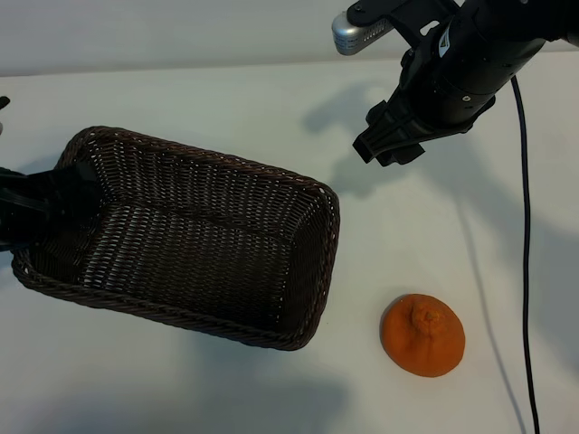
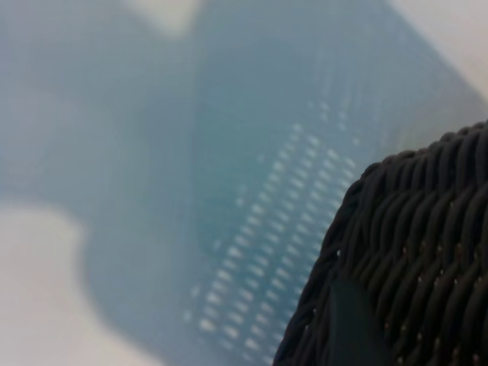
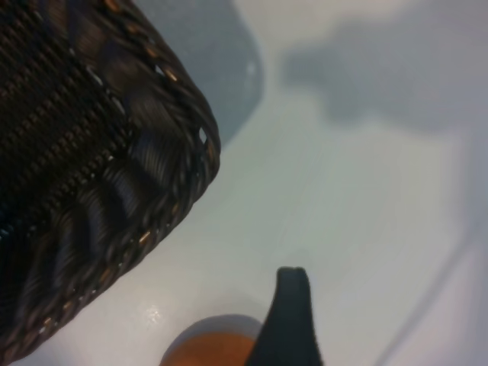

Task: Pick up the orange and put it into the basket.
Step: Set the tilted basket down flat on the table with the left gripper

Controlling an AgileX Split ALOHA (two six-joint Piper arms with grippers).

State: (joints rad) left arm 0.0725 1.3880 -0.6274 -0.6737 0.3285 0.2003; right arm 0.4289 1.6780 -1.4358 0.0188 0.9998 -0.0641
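The orange [image 1: 423,334] lies on the white table at the front right, its knobby bump facing up, with nothing touching it. To its left is the dark wicker basket [image 1: 312,271], tipped with its opening facing up and right. My left gripper [image 1: 63,201] is shut on the basket's left end wall. One dark finger [image 2: 352,328] lies against the weave [image 2: 427,229]. My right gripper [image 1: 387,143] hangs open above the table, behind the orange and apart from it. In the right wrist view one fingertip [image 3: 293,305] stands beside the orange [image 3: 210,349], with the basket's corner [image 3: 137,168] near.
A black cable [image 1: 525,271] runs down the right side of the table. A silver cylinder [image 1: 357,32] sticks out from the right arm at the top. Bare white table [image 1: 425,235] lies between the basket and the orange.
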